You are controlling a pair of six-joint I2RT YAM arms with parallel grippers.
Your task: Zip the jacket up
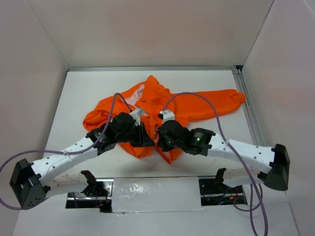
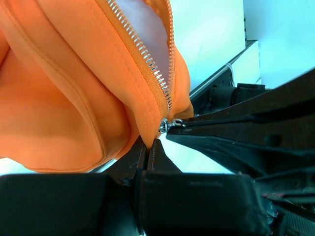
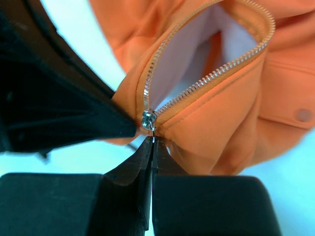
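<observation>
Now we see the jacket (image 1: 202, 104) lying crumpled near the middle of the white tabletop (image 1: 88, 88), with one sleeve stretched toward the right and its lower front edge held between the two arms. Our left hand (image 2: 147, 143) has its fingers pressed together on the orange fabric at the bottom hem, just beside the foot of the zipper. Our right hand (image 3: 152, 142) is likewise pressed together, pinching the small pull tab (image 3: 153, 135) that hangs from the silver slider (image 3: 148, 119). The slider sits at the very bottom of the zipper, and the tips of the two hands are almost touching there. Above it the two rows of metal teeth (image 3: 221, 70) stand apart in a loop, showing the pale lining (image 3: 187, 54) inside. A round stud (image 3: 303, 114) shows on the orange front nearby.
</observation>
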